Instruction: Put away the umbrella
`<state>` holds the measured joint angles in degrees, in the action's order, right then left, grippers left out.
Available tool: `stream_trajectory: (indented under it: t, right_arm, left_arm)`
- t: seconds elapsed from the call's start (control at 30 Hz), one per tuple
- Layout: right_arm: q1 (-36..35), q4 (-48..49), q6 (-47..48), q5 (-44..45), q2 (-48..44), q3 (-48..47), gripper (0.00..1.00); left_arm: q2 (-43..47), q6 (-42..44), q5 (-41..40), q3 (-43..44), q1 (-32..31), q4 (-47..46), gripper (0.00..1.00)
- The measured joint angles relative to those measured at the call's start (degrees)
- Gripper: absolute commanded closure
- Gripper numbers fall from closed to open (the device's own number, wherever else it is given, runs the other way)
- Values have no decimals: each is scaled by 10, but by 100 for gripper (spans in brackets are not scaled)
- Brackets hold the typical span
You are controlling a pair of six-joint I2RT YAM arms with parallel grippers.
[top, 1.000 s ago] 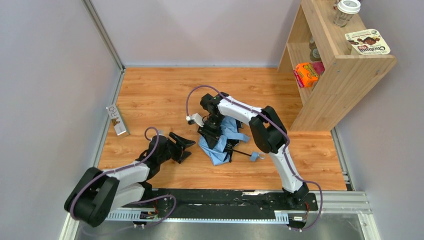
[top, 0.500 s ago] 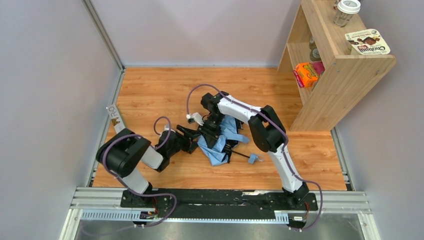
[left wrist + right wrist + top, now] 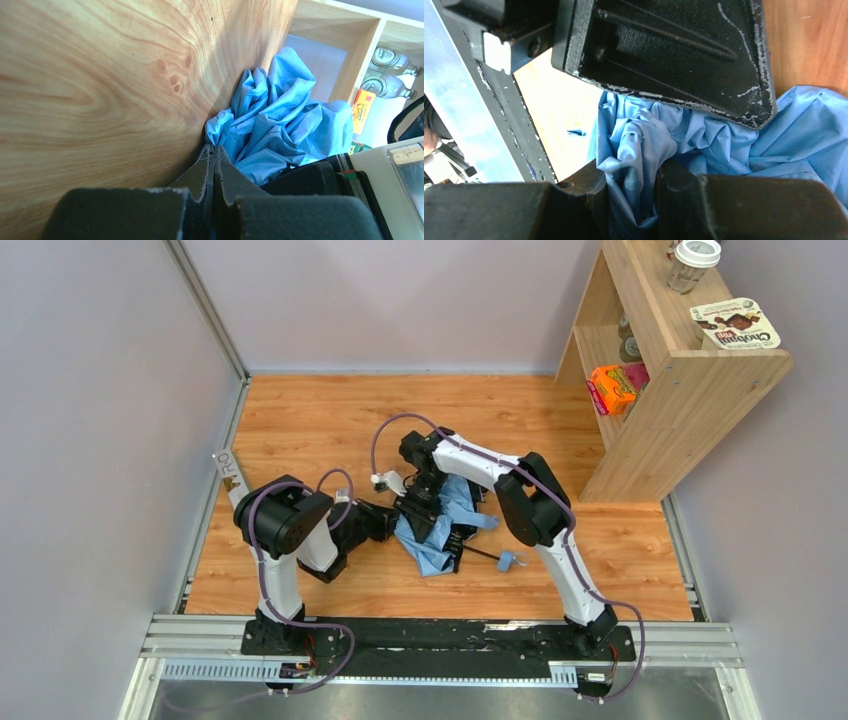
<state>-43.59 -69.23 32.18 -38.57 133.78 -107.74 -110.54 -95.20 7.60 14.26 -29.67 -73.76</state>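
Observation:
The umbrella (image 3: 438, 536) lies collapsed on the wood floor as a crumpled sky-blue canopy. Its dark shaft runs right to the small blue handle (image 3: 506, 561). My right gripper (image 3: 421, 502) is over the canopy's left part. In the right wrist view, the right gripper (image 3: 634, 186) is shut on a bunched fold of the umbrella (image 3: 804, 131). My left gripper (image 3: 386, 521) lies low against the canopy's left edge. In the left wrist view, the left gripper (image 3: 214, 148) has its jaws pressed together, tips touching the umbrella (image 3: 280, 115). No fabric shows between them.
A wooden shelf unit (image 3: 690, 400) stands at the right with an orange box (image 3: 612, 388), bottles, a cup and a snack pack. A small upright box (image 3: 232, 480) leans at the left wall. Grey walls enclose the floor. The left arm's black body (image 3: 674, 45) hangs close above the right fingers.
The left arm swung up and right from the floor's left part to the canopy's edge, and its jaws went from wide open to shut. The right gripper kept its hold.

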Motion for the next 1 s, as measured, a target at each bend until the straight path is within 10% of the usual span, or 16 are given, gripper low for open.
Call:
stream_trajectory:
  t: [0.13,0.23,0.27,1.0]
  right_arm:
    - [0,25,-17,-2,-15,22,100]
    - [3,40,-31,-5,-22,37,100]
    - [4,44,-35,-5,-25,41,100]
    - [66,168,-137,-23,-74,109,100]
  left_arm:
    - [3,6,0,-10,0,0,86]
    - [19,12,-1,-35,1,-1,30]
    - [28,6,1,-43,2,-6,26]
    - [127,11,39,-66,-11,1,23]
